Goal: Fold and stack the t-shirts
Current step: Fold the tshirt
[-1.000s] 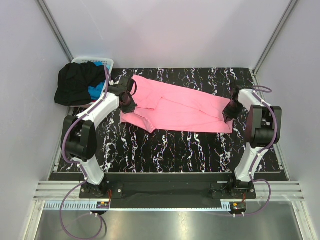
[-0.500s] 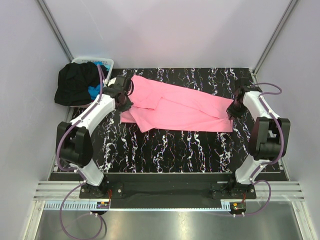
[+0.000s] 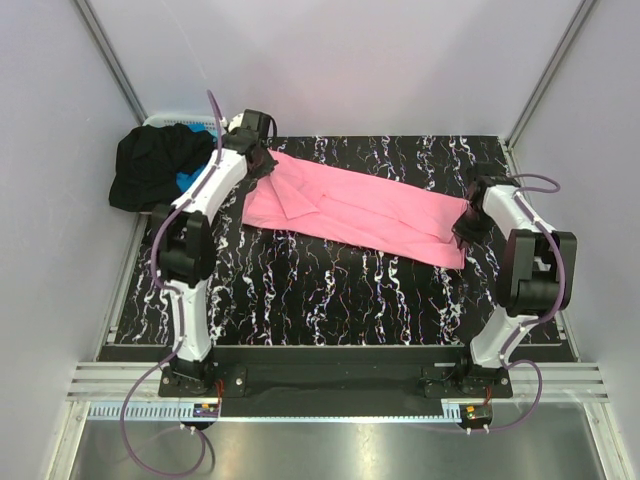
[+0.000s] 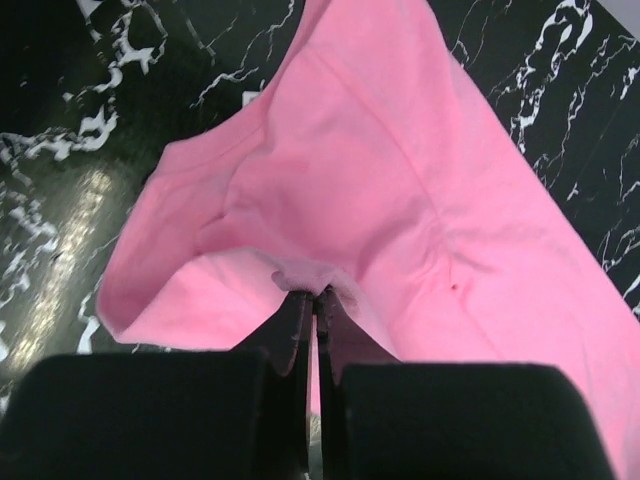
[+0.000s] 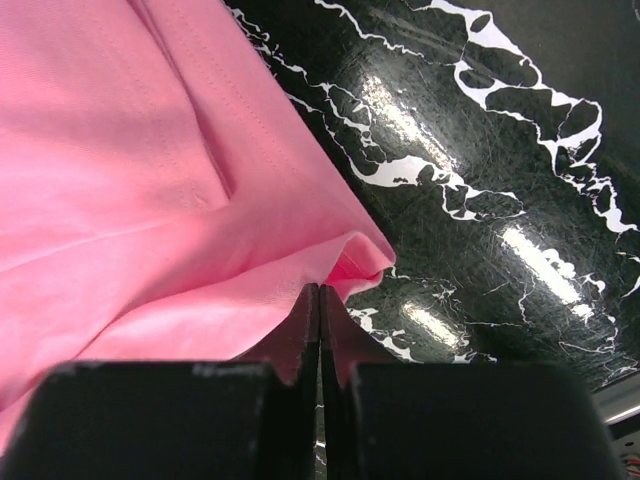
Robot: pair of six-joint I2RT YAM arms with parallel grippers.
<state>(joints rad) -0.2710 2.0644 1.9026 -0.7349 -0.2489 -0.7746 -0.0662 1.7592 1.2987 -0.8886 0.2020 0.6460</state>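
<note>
A bright pink t-shirt (image 3: 360,210) lies stretched across the back half of the black marbled table (image 3: 330,300), from back left to right. My left gripper (image 3: 262,160) is shut on the shirt's back-left edge; in the left wrist view the cloth (image 4: 350,180) bunches at the gripper's tips (image 4: 312,292). My right gripper (image 3: 466,226) is shut on the shirt's right hem, and the right wrist view shows the folded hem (image 5: 365,255) pinched at my gripper (image 5: 319,288). A black t-shirt (image 3: 150,165) with a bright blue one (image 3: 187,182) under it is heaped at the far left.
A white slotted basket (image 3: 165,121) stands under the black and blue heap at the back-left corner. Grey walls close in the table on three sides. Both arm bases sit at the near edge.
My left gripper has carried the shirt's left edge towards the back-left corner, folding the cloth back over itself. My right gripper stayed almost in place on the right hem.
</note>
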